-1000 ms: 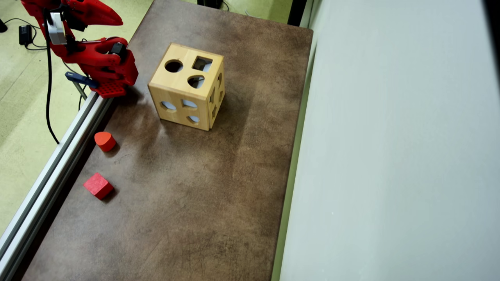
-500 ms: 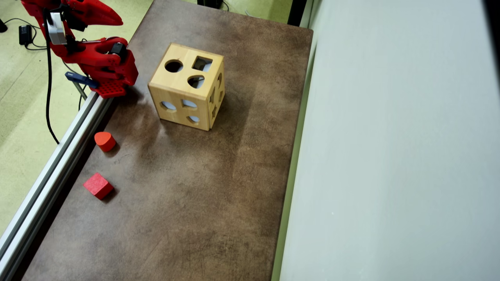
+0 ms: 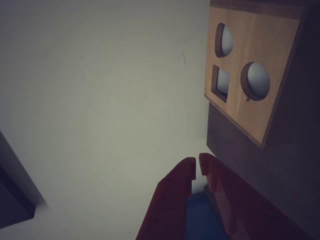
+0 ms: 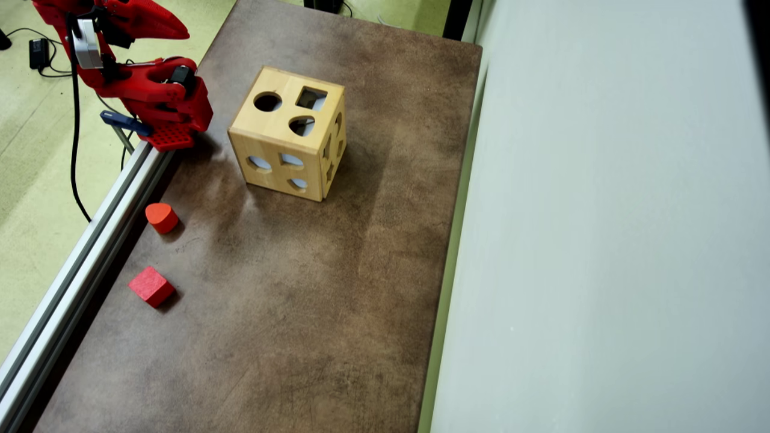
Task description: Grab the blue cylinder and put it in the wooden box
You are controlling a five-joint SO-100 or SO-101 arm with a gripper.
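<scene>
We see the red arm [image 4: 144, 84] folded back at the top-left corner of the bench [image 4: 313, 288] in the overhead view, clear of everything on it. In the wrist view the fingers [image 3: 196, 170] are drawn together with their tips almost touching; something blue shows low between them, but that is not a block in their hold.

The wooden box [image 4: 289, 141] stands near the arm's base, turned so that its top face with the round, square and rounded holes looks up, which suits dropping a block in from above. We see the same box [image 3: 250, 75] at the upper right of the wrist view.

We cannot find the blue cylinder on the open bench in either view. It may be inside the box or hidden by the arm.

The red rounded block [image 4: 161, 217] and the red cube [image 4: 151, 286] lie along the left edge by the metal rail [image 4: 72, 282], well apart from the box.
</scene>
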